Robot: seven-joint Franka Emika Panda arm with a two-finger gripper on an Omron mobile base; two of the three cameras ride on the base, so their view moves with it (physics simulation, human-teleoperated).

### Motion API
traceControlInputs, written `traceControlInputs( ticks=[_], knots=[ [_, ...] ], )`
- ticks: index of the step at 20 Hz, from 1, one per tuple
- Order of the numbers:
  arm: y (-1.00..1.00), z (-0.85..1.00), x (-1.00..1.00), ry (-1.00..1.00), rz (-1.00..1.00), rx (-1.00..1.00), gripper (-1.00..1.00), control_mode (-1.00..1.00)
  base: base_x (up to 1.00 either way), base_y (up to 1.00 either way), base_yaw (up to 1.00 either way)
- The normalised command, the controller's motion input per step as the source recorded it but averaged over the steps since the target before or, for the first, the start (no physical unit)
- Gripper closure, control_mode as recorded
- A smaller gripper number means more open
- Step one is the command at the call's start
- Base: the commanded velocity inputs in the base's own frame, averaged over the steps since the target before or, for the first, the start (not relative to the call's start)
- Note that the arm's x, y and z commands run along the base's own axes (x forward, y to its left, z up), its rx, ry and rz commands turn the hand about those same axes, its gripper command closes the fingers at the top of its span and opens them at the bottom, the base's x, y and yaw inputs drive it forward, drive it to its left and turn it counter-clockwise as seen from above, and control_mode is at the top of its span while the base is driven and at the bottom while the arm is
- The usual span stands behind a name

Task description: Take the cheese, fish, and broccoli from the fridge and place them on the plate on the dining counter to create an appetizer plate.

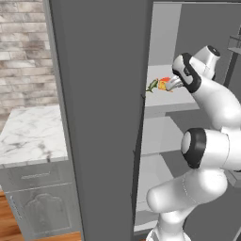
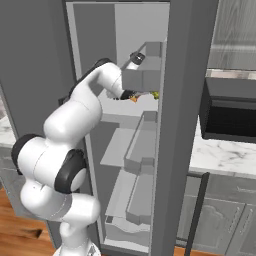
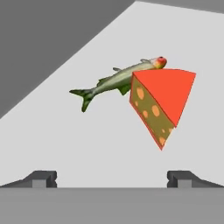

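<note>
Cheese [image 3: 162,101] hides part of the fish [image 3: 114,82] behind it on the fridge [image 1: 99,117] shelf; no writing is readable. Gripper [image 3: 112,178] fingers stand wide apart, empty.

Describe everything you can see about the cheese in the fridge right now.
The cheese is a wedge-shaped chunk with a smooth orange-red top face and an olive-yellow side dotted with round orange holes. It looks solid and uncut, and lies on a pale fridge shelf, pointed end toward the camera in the hand view. The fish lies right behind it; their edges overlap in that view, though actual contact is hard to judge. The open gripper is just short of it, not touching.
</note>
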Motion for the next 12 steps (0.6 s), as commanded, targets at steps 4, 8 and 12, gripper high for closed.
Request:
traceControlInputs(
  ticks=[4, 8, 12],
  knots=[
    [-0.01, -0.16, 0.26, 0.00, 0.05, 0.00, -1.00, -1.00, 0.00, 0.00, 0.00],
    [0.00, -0.17, 0.33, 0.00, 0.02, -0.01, -1.00, -1.00, 0.00, 0.00, 0.00],
    [-0.05, -0.15, 0.33, 0.00, 0.00, -0.02, -1.00, -1.00, 0.00, 0.00, 0.00]
  ],
)
